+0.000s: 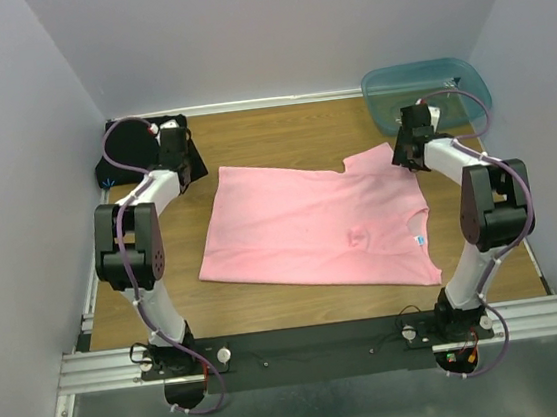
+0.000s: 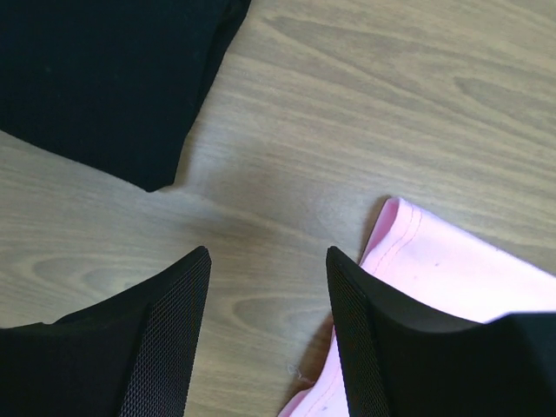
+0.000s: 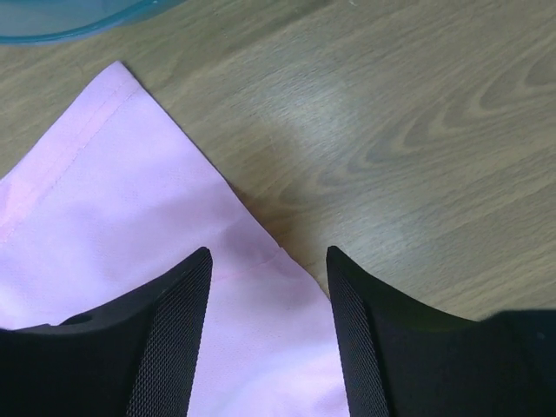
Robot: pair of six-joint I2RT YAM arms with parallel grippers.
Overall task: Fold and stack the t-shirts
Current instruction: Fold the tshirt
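Lying limp and light across the tabletop's [image 1: 279, 128] middle, the pink t-shirt [image 1: 311, 230] wants pinching at its far corners, where the left hand [image 2: 268, 256] and right hand [image 3: 268, 256] hover, each spread apart and empty; the black t-shirt [image 1: 126, 150] fills the far-left corner.

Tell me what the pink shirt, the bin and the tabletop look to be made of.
Pink t-shirt: soft matte cloth, probably cotton knit; it lies limp and has a stitched hem.
Bin: translucent blue-green plastic, fairly glossy; light passes through its wall.
Tabletop: wood or wood-look laminate, smooth with a slight sheen; grain lines show, but which of the two cannot be told.
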